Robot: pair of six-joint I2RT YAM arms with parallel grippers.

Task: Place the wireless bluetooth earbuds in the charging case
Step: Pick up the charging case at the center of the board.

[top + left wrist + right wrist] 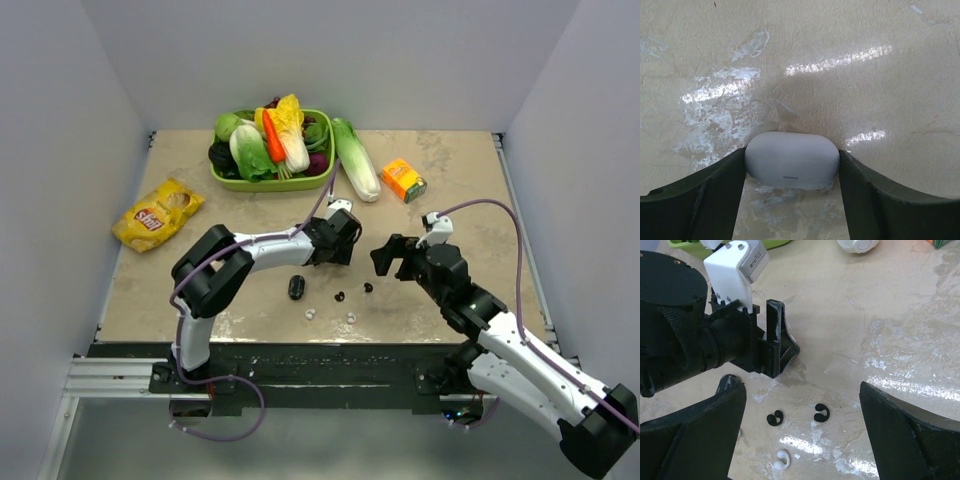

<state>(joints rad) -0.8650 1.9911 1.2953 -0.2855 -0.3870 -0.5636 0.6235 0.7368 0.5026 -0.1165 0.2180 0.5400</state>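
Presently, the chips bag (pixel 158 213) lies near the left edge of the table (pixel 470 290), with bare surface in front of it. The left gripper (pixel 335 250) sits low at centre, jaws set against both sides of the white charging case (pixel 791 160). The overhead view hides that case. A black oval case (pixel 296 287) lies just front-left of it.

Near the front edge lie four loose buds:
- left white earbud (pixel 310 313)
- left black earbud (pixel 339 296)
- right white earbud (pixel 350 317)
- right black earbud (pixel 368 287)

The right gripper (pixel 800 390) is spread wide and empty, just behind them. Its wrist view shows only one white bud clearly. Open tabletop lies to the right.
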